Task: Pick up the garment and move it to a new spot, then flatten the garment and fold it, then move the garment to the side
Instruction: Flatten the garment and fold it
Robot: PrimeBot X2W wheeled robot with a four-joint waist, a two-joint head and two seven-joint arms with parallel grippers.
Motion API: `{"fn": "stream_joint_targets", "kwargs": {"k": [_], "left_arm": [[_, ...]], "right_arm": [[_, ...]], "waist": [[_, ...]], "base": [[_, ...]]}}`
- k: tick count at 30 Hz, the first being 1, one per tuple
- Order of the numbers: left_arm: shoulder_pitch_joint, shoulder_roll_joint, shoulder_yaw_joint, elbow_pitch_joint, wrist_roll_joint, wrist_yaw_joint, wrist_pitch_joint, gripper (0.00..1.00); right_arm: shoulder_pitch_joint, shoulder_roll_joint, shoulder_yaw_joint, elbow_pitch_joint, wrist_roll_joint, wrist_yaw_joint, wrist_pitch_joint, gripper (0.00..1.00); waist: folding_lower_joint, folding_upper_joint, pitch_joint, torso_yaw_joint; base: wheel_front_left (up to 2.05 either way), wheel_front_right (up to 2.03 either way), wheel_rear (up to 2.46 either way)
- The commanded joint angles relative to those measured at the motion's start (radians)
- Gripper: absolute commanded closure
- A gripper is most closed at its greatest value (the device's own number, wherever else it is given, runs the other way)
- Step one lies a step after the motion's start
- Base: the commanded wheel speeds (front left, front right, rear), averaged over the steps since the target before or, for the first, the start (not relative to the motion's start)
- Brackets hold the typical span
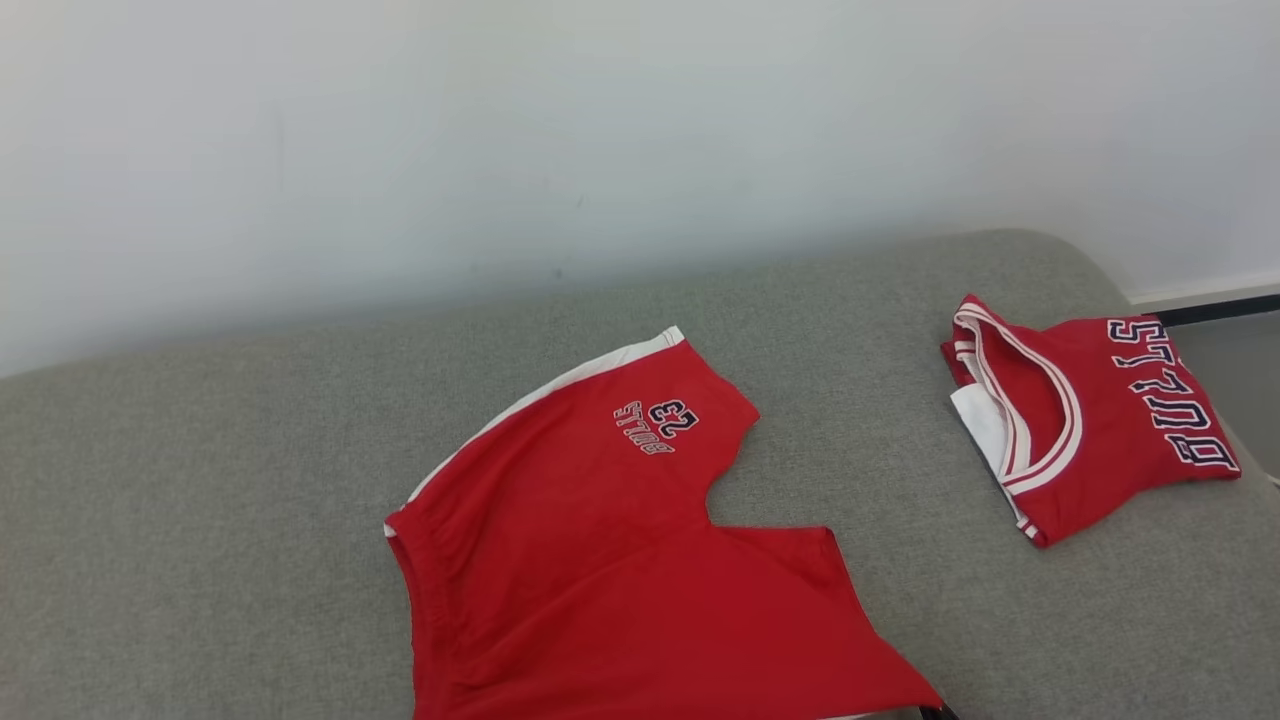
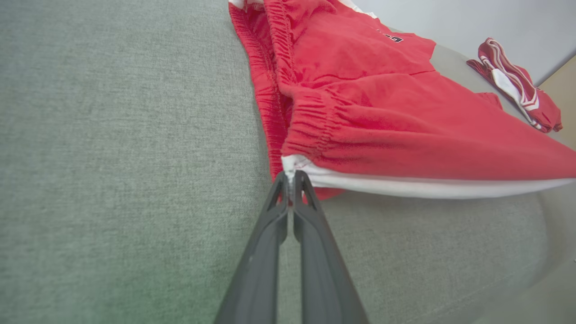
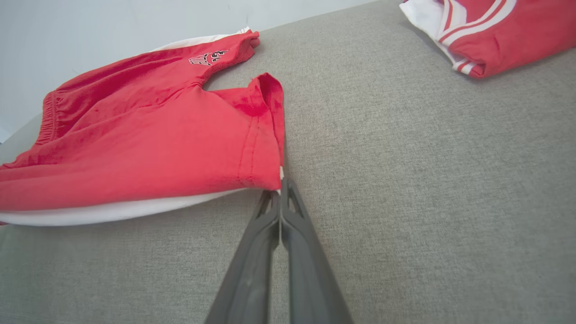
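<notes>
The garment (image 1: 620,560) is a pair of red shorts with white side stripes and a "23" print, spread on the grey cushion. Its near edge hangs lifted off the fabric surface. In the left wrist view my left gripper (image 2: 291,176) is shut on the white-striped corner of the garment (image 2: 382,130) at the elastic waistband. In the right wrist view my right gripper (image 3: 281,183) is shut on the bottom corner of the near leg hem of the garment (image 3: 148,144). The far leg lies flat toward the wall.
A folded red jersey (image 1: 1085,415) with white trim and dark lettering lies at the right of the grey cushion (image 1: 200,500). A pale wall (image 1: 500,130) runs close behind. The cushion's right end (image 1: 1060,255) rounds off near the jersey.
</notes>
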Motion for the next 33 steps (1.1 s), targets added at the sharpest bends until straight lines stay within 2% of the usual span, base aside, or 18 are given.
{"fn": "stream_joint_targets", "kwargs": {"k": [1,11,17,22,29,33], "left_arm": [[0.029,-0.002,-0.001,-0.006,-0.005,0.003,0.001,1.0],[0.122,-0.019,0.032,-0.046,-0.003,0.003,0.0,1.0],[0.099,-0.021,0.053,-0.128,0.029,0.003,0.0,1.0],[0.044,-0.024,0.098,-0.194,0.044,0.003,0.0,1.0],[-0.079,-0.034,0.095,-0.197,0.073,0.003,0.0,1.0],[-0.162,-0.067,0.131,-0.183,0.106,0.003,0.0,1.0]], "right_arm": [[0.018,0.0,-0.001,0.002,-0.007,-0.003,0.0,1.0],[0.068,0.013,-0.01,0.011,-0.008,-0.003,0.0,1.0],[0.017,0.031,-0.055,-0.022,-0.026,-0.003,0.0,1.0],[-0.059,0.023,-0.09,-0.051,-0.015,-0.003,0.0,1.0],[-0.248,0.043,-0.101,-0.004,-0.028,-0.003,0.0,1.0],[-0.371,0.054,-0.096,0.036,-0.045,-0.003,0.0,1.0]], "waist": [[0.0002,0.0001,-0.041,-0.024],[0.0002,0.0001,-0.076,-0.031],[0.0002,0.0001,-0.045,-0.013],[0.0002,0.0001,-0.003,0.011],[0.0002,0.0001,0.081,0.059],[0.0002,0.0001,0.156,0.094]], "base": [[0.0,0.0,0.0],[0.0,0.0,0.0],[0.0,0.0,0.0],[0.0,0.0,0.0],[0.0,0.0,0.0],[0.0,0.0,0.0]]}}
